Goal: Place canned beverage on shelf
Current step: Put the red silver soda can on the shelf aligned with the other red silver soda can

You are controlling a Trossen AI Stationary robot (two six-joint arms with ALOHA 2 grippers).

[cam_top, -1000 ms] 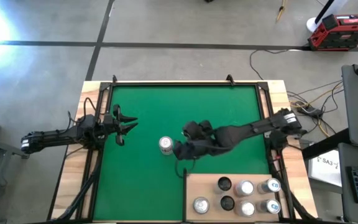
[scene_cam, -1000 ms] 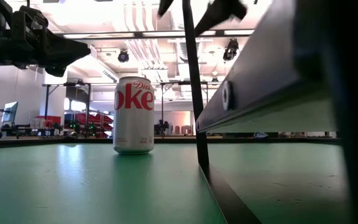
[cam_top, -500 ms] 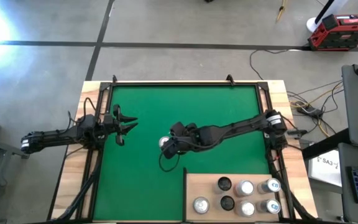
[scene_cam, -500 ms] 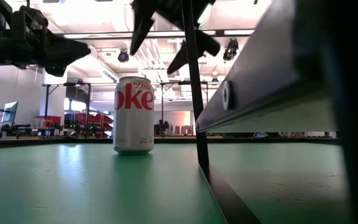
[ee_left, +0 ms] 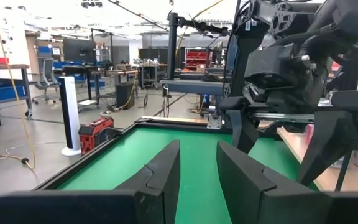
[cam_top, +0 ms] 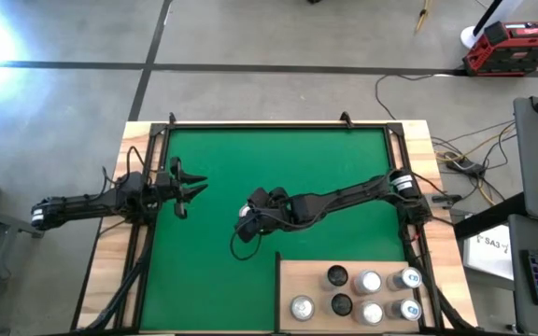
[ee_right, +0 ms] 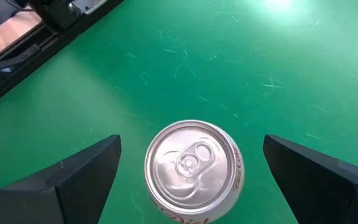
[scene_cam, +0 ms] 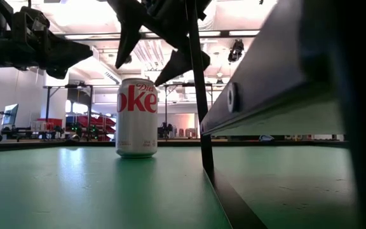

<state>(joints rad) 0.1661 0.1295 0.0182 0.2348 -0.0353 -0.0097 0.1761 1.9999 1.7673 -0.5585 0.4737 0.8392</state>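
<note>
**Right gripper poised over the upright can, fingers spread wide**

My right arm reaches from the right edge of the table across the green mat, stretched low and long toward the middle. Its right gripper sits just above the Diet Coke can, slanting down. From the wrist camera I see the can's silver top centred between my two dark fingers, one on each side, both clear of it. The fingers are spread wide and hold nothing. In the low view the fingertips hang just above the can's rim, apart from it.

The can stands upright on the mat, near the middle of the table, close to the far left corner of the shelf but not on it.

My left arm waits at the table's left edge, its left gripper pointing inward over the mat, well apart from the can. Its fingers are drawn close with a narrow gap and nothing between them.

The shelf, a pale plywood panel, fills the near right corner of the table. Several cans already stand on it in two rows.

Beyond the table I see a grey concrete floor, cables trailing off the right edge, and a red toolbox at the far right. The low view looks into a bright workshop with ceiling lights.
</note>
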